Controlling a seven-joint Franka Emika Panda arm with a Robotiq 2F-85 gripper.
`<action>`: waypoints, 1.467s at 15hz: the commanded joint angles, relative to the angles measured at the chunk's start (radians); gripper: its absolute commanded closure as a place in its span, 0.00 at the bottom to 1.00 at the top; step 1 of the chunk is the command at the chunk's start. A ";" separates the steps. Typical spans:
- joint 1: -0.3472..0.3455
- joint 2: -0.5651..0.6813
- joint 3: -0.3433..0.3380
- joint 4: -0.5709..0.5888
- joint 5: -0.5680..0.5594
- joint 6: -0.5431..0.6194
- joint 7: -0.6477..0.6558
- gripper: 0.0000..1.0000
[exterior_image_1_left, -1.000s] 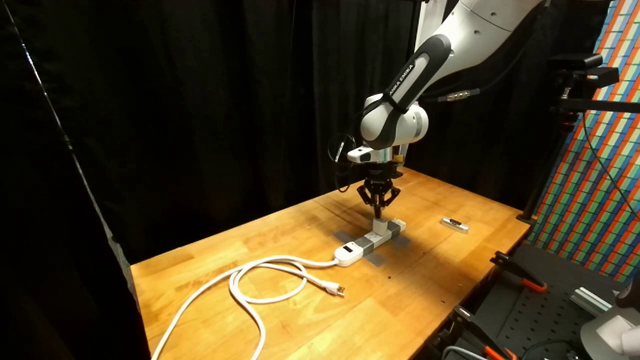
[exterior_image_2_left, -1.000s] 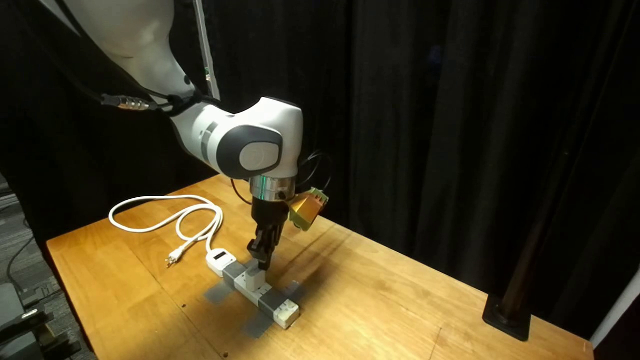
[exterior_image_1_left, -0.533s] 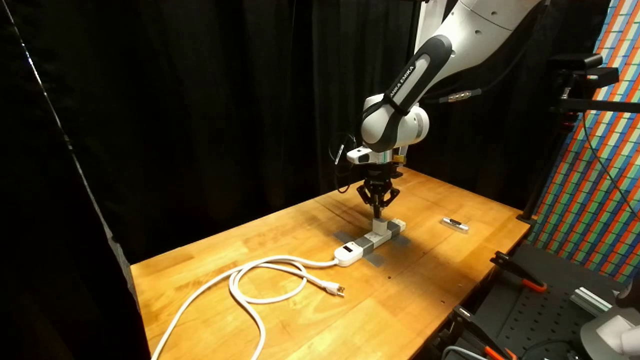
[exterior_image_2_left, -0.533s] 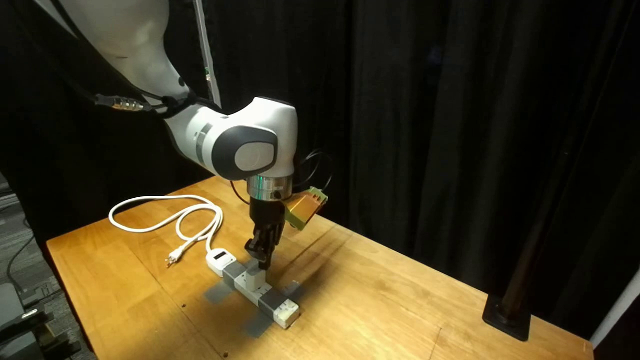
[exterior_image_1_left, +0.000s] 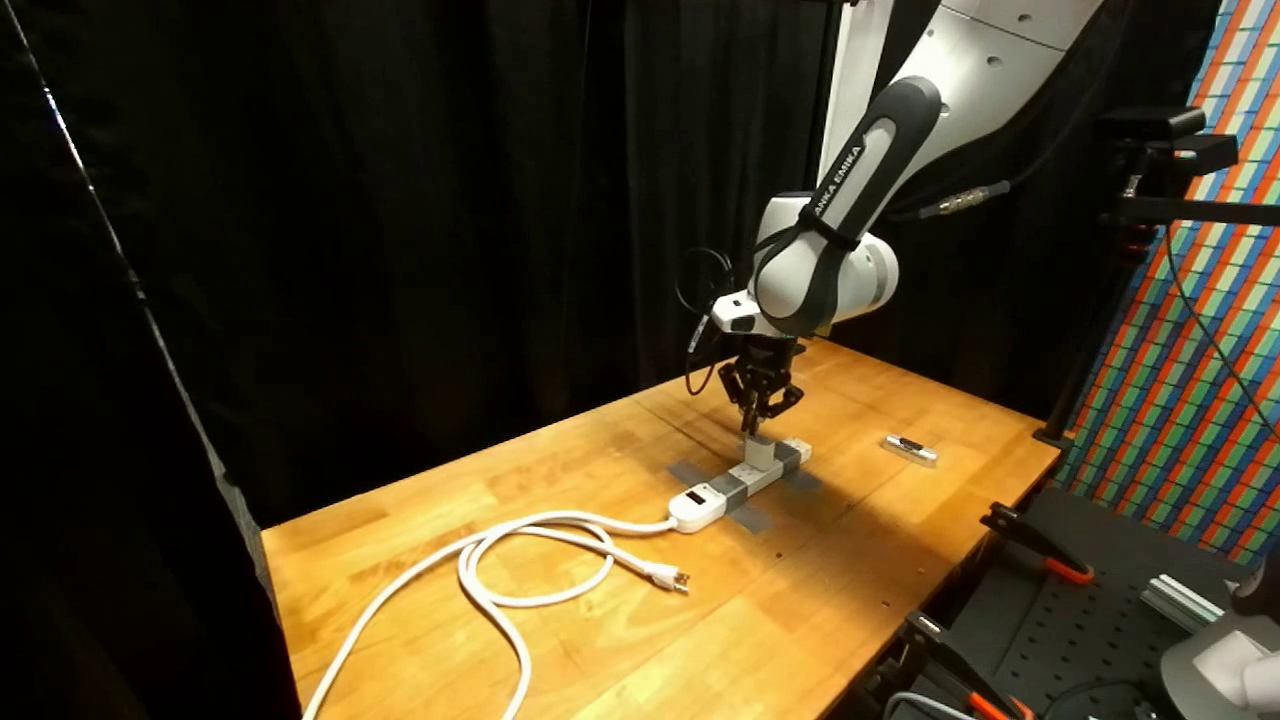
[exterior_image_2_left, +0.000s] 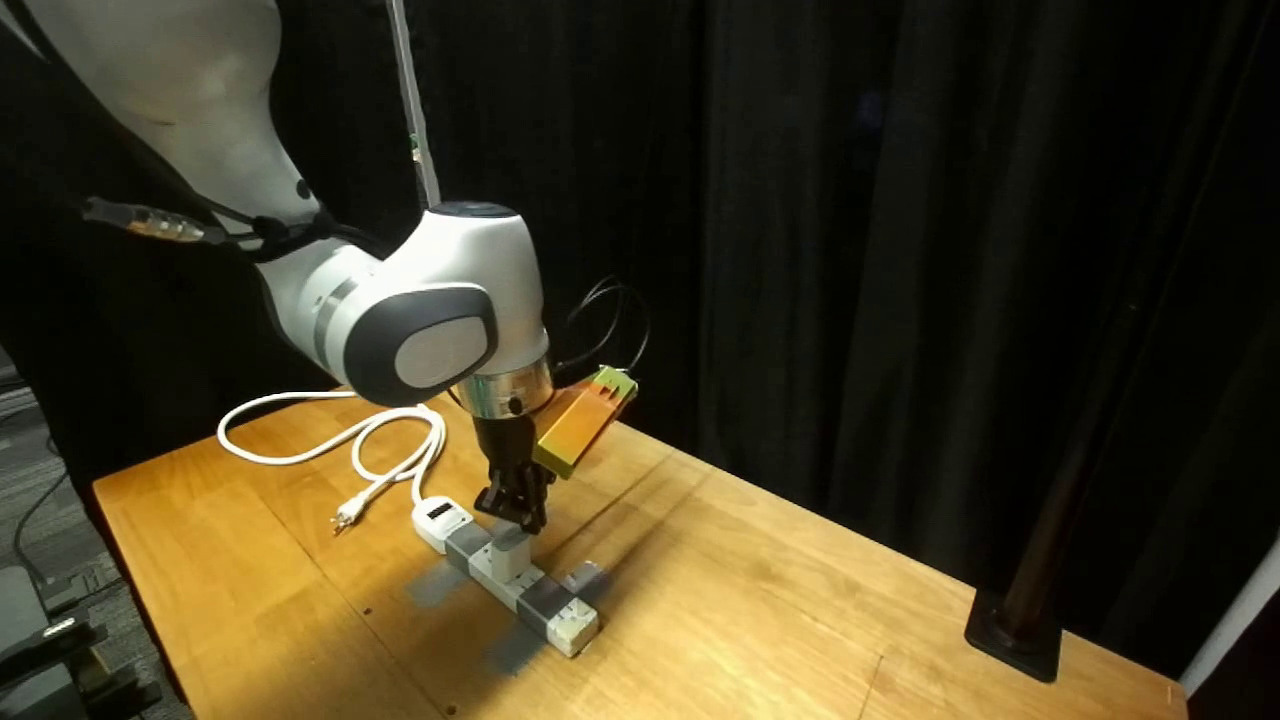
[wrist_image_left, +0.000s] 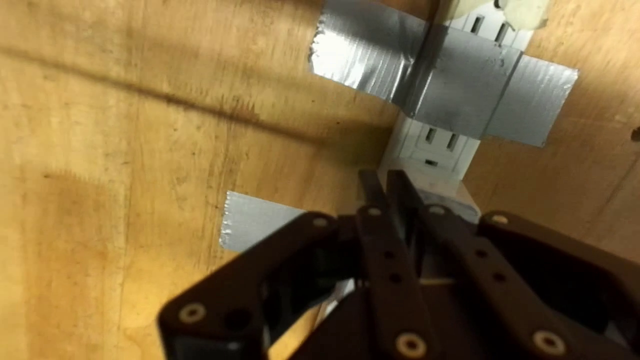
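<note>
My gripper, seen in both exterior views (exterior_image_1_left: 750, 428) (exterior_image_2_left: 535, 524) and the wrist view (wrist_image_left: 384, 173), has its fingertips close together with a narrow gap. I see nothing between them. The fingertips are at the top edge of a white block-shaped plug with a grey top (exterior_image_1_left: 760, 455) (exterior_image_2_left: 511, 558) (wrist_image_left: 445, 186); I cannot tell whether they touch it. The plug stands upright on a white power strip (exterior_image_1_left: 697, 507) (exterior_image_2_left: 440, 522) (wrist_image_left: 440, 147). In the wrist view the fingers hide part of the plug. The gripper points almost straight down over it.
Grey tape (exterior_image_1_left: 735, 490) (wrist_image_left: 465, 82) crosses the strip and sticks to the wooden table (exterior_image_1_left: 800, 600). A looped white cord (exterior_image_1_left: 545, 603) with a pronged plug (exterior_image_1_left: 665, 576) lies there. A small white-and-black item (exterior_image_1_left: 910, 448), orange-handled clamps (exterior_image_1_left: 1040, 548) and a black stand base (exterior_image_2_left: 1015, 632) are nearby.
The wrist and forearm have tilted, the arm moving right in one exterior picture and left in the other. The fingertips have shifted and risen only slightly. The plug and power strip have not moved.
</note>
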 joint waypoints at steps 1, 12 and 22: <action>0.024 -0.040 -0.017 -0.115 -0.047 0.165 0.089 0.94; -0.068 -0.055 0.079 -0.131 -0.037 0.095 0.142 0.92; -0.120 -0.332 0.118 -0.312 0.011 -0.031 0.161 0.13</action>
